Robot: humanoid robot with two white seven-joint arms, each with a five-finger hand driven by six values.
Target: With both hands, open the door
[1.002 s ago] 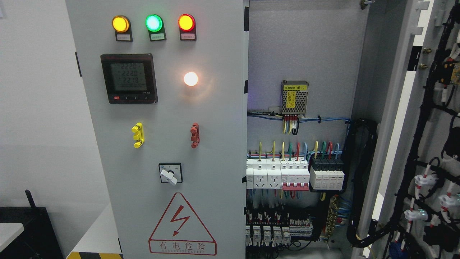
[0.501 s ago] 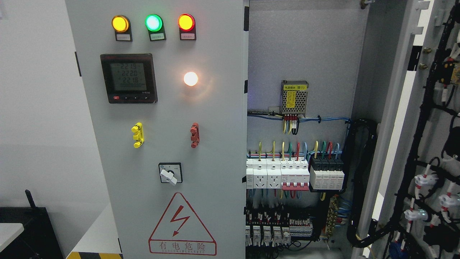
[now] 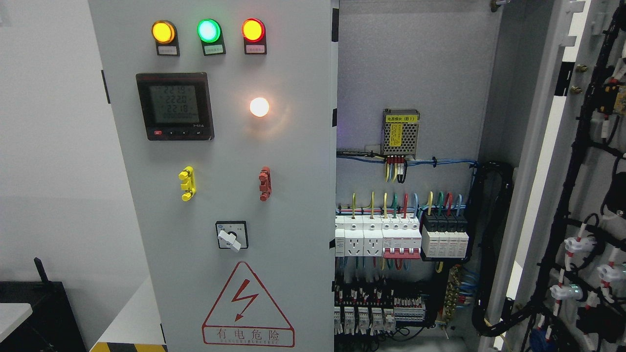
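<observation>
A grey electrical cabinet fills the head view. Its left door [image 3: 293, 146] stands shut, carrying three lit indicator lamps, a black digital meter [image 3: 174, 106], a glowing white lamp [image 3: 259, 107], a yellow handle [image 3: 187, 183], a red handle [image 3: 264, 183], a rotary switch [image 3: 232, 235] and a red warning triangle [image 3: 248, 307]. The right door [image 3: 582, 171] is swung wide open at the right edge, its inner side lined with black wiring. The open bay shows breakers [image 3: 401, 237] and a power supply [image 3: 401, 133]. Neither of my hands shows anywhere.
A white wall lies to the left of the cabinet. At the lower left sit a black box with an antenna [image 3: 41, 313] and a white surface with a yellow-black striped edge [image 3: 128, 346]. Thick black cable bundles [image 3: 494, 244] hang inside the bay's right side.
Only the meter digits flicker; the view shifts a touch. The doors have not moved and no arm has come into view.
</observation>
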